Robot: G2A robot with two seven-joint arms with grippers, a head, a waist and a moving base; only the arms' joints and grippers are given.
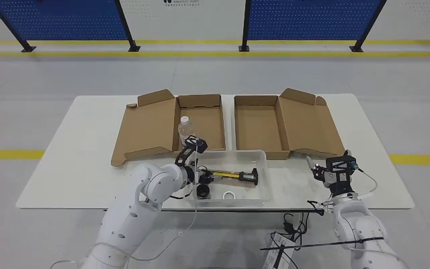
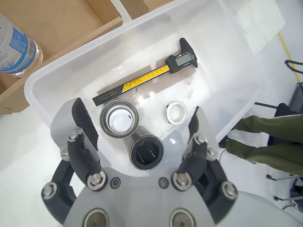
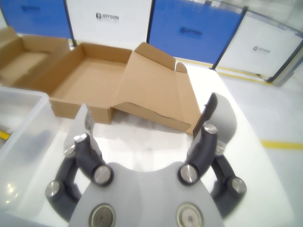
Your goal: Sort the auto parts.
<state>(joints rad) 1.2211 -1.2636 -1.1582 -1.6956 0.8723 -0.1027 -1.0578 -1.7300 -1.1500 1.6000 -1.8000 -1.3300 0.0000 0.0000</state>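
Observation:
A clear plastic bin (image 2: 236, 55) (image 1: 263, 161) near the table's front edge holds a digital caliper (image 2: 151, 75) (image 1: 232, 176), a steel ring bearing (image 2: 118, 118), a dark-bored steel cylinder (image 2: 145, 151) and a small white ring (image 2: 176, 113) (image 1: 228, 196). My left gripper (image 2: 137, 116) hangs open above the bin's near end, its fingers straddling the two steel parts without touching them. My right gripper (image 3: 148, 116) (image 1: 336, 168) stands open and empty over bare table, right of the bin, in front of the right cardboard box (image 3: 94, 72).
Two open cardboard boxes (image 1: 171, 124) (image 1: 285, 124) lie behind the bin. A plastic water bottle (image 2: 14, 50) (image 1: 184, 128) stands in the left box. Blue fence panels (image 3: 191, 36) line the floor beyond the table. A person's legs (image 2: 267, 142) show off the table's front edge.

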